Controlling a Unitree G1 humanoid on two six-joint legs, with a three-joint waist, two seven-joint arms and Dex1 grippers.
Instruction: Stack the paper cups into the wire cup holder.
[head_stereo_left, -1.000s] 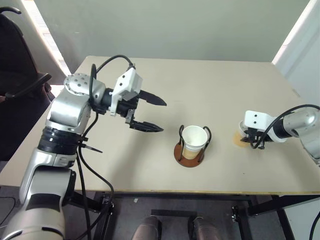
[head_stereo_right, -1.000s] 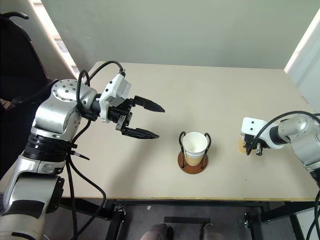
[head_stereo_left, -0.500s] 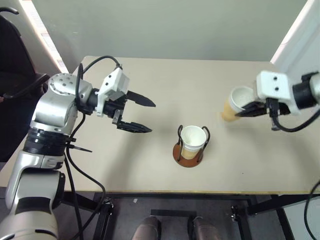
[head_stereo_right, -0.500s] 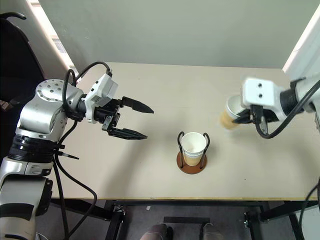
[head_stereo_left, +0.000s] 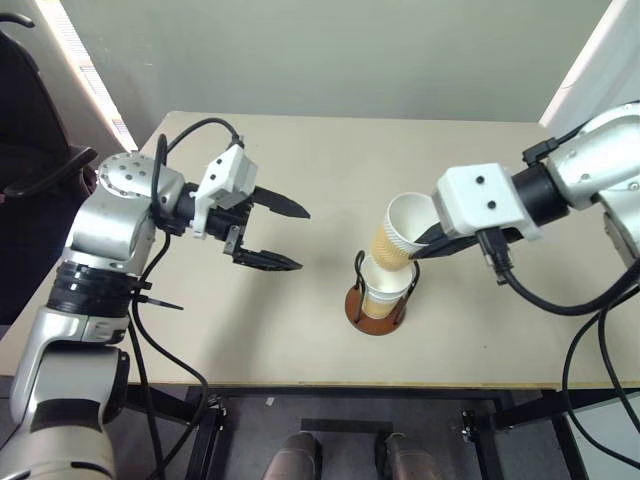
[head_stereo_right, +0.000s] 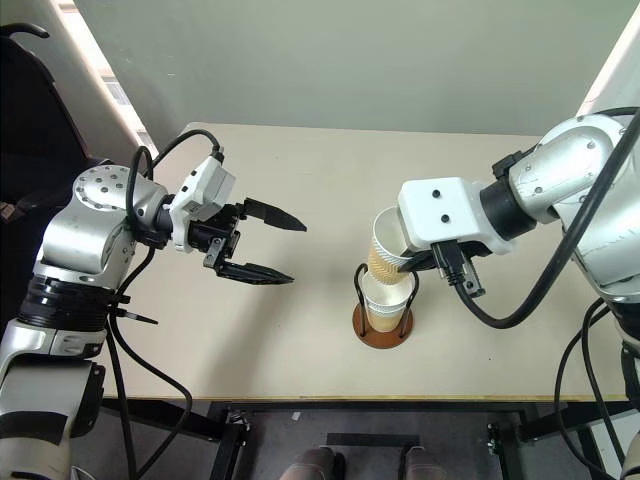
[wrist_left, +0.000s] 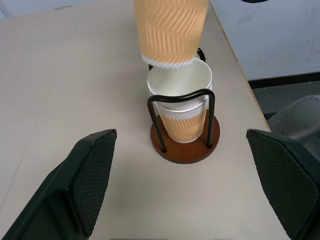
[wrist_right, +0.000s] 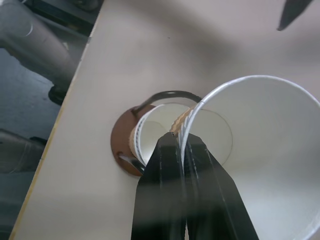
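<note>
The wire cup holder (head_stereo_left: 377, 306), a brown disc with black wire loops, stands mid-table near the front edge and has paper cups (wrist_left: 180, 95) nested in it. Another tan paper cup (head_stereo_left: 400, 232) hangs tilted just above them, its bottom over their open mouth. My right gripper (head_stereo_right: 410, 262) is shut on this cup's white rim; in the right wrist view the fingers (wrist_right: 175, 155) pinch the rim with one inside and one outside. My left gripper (head_stereo_left: 300, 238) hovers open and empty above the table, well to the left of the holder, pointing toward it.
The beige table (head_stereo_left: 300, 340) has its front edge close in front of the holder's base. A black chair (head_stereo_left: 30, 120) stands off the table's left side. A grey wall runs along the far edge.
My right gripper picked the cup up off the right side of the table and carried it up and left to just over the holder. The left gripper stayed open, almost still.
</note>
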